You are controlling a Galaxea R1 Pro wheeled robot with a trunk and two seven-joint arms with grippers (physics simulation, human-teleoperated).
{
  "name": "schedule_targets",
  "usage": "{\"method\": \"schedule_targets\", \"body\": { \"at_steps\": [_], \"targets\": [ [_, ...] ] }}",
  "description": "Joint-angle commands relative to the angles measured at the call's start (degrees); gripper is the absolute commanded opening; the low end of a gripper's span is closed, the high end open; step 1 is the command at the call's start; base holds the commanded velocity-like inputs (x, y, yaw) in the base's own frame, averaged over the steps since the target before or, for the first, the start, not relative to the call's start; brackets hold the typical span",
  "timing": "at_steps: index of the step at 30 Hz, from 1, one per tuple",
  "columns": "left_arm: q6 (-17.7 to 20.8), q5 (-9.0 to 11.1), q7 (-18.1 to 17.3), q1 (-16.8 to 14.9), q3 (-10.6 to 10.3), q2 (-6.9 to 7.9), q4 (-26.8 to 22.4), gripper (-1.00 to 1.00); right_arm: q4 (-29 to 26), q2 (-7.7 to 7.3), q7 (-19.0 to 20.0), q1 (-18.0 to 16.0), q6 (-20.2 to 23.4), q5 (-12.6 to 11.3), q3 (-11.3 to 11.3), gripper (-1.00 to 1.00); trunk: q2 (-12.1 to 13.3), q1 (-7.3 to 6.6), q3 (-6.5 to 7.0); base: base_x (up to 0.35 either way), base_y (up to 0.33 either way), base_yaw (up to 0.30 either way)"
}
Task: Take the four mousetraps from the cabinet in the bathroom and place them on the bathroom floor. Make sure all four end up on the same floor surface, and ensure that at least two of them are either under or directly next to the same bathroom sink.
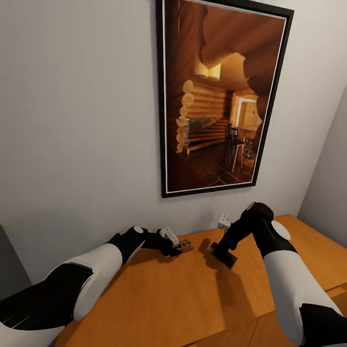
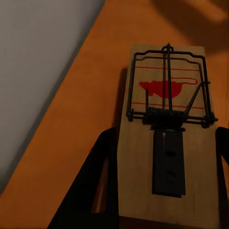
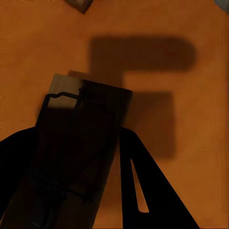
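Note:
Both my arms reach over the orange-brown cabinet [image 1: 193, 299] top by the wall. A tan mousetrap [image 2: 167, 86] with dark wire and a red spot lies flat between the fingers of my left gripper [image 2: 164, 140], which is shut on its long edges. In the head view this trap [image 1: 187, 246] sits close to the wall, in front of the left gripper [image 1: 177, 247]. My right gripper [image 1: 220, 251] is shut on a second mousetrap [image 1: 227, 259] and holds it a little above the cabinet top, in shade. In the right wrist view that mousetrap [image 3: 62, 88] is clamped between the dark fingers [image 3: 138, 181], and its shadow falls on the wood [image 3: 191, 119].
A large framed picture [image 1: 221, 96] of a log cabin hangs on the grey wall right behind the cabinet. The small white object [image 1: 224, 221] by the right gripper is part of my own right wrist. The cabinet top stretches toward me and to the right.

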Motion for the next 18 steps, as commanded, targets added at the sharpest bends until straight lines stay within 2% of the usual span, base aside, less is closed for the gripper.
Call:
{"method": "schedule_targets", "body": {
  "at_steps": [1,18],
  "targets": [
    [0.0,0.1,-0.1,0.0,-0.4,0.00,-0.1,-1.00,-0.1,0.02,0.4,0.0,0.6,0.3,-0.1,-1.00,0.4,-0.22,0.11,0.000,0.000,0.000],
    [0.1,0.1,0.0,0.0,-0.4,0.00,-0.1,-1.00,-0.1,0.00,0.4,0.0,0.6,0.3,-0.1,-1.00,7.2,-3.96,3.16,0.000,0.000,0.000]
  ]
}}
